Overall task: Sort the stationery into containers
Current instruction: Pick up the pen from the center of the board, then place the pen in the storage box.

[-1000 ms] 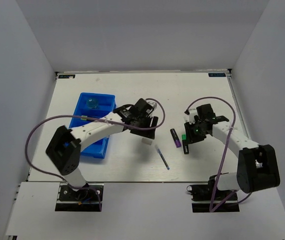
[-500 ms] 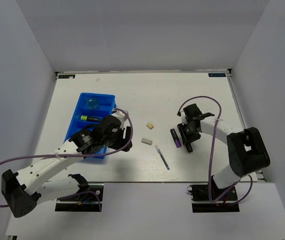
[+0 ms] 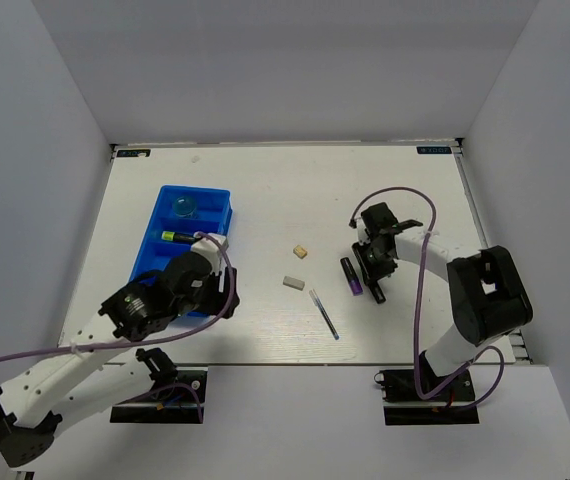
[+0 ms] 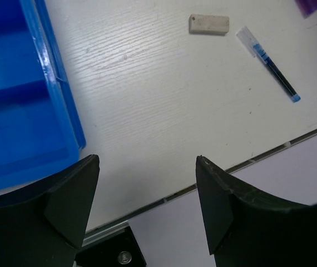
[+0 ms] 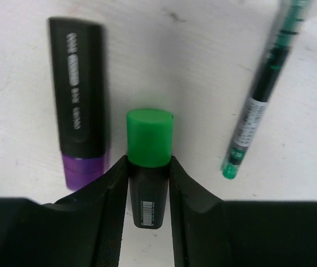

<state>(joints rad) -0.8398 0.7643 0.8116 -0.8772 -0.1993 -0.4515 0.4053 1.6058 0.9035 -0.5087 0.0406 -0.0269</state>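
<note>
The blue tray (image 3: 165, 262) lies at the left and holds the teal jar (image 3: 185, 206) and a yellow-capped highlighter (image 3: 179, 237). My left gripper (image 3: 208, 262) is open and empty over the tray's near right corner; the tray (image 4: 30, 111) fills the left of its wrist view. My right gripper (image 3: 373, 258) is shut on the green-capped highlighter (image 5: 149, 161), jaws tight on both sides of its black body. A purple-capped highlighter (image 5: 78, 130) lies beside it on the left (image 3: 351, 277). A white eraser (image 3: 293, 283), a beige eraser (image 3: 301, 251) and a blue pen (image 3: 324, 314) lie mid-table.
A green pen (image 5: 261, 92) lies just right of the right gripper. The left wrist view shows the white eraser (image 4: 209, 24), the blue pen (image 4: 270, 64) and the table's near edge (image 4: 214, 175). White walls enclose the table.
My left arm has drawn back from mid-table to the tray's near end, and the yellow-capped highlighter still lies in the tray. My right gripper has shifted onto the green-capped highlighter.
</note>
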